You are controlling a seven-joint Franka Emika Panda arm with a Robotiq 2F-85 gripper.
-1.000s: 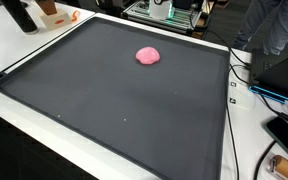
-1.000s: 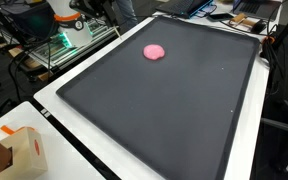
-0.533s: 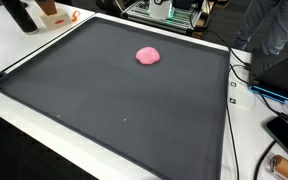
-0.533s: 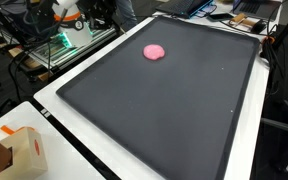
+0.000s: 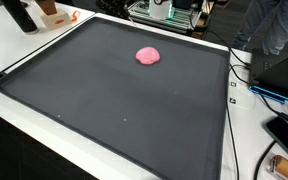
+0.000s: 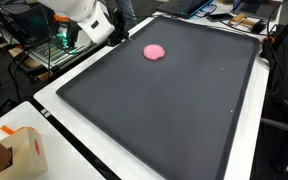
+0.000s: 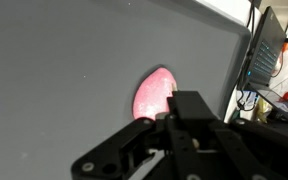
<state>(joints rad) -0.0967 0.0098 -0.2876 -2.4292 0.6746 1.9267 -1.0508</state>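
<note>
The wrist view showed the black gripper [image 7: 187, 122] filling the lower frame and hiding the near edge of a pink lump [image 7: 154, 92] on the grey mat [image 7: 64, 70]. A laptop [image 7: 265, 50] stood at the right edge. The gripper's jaws were nearly closed.

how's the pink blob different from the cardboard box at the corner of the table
The pink blob is a low, rounded lump, while the cardboard box is tan, straight-edged and stands taller. The pink blob lies on the dark mat, whereas the cardboard box sits off the mat on the white table. Both are small beside the mat.
</note>
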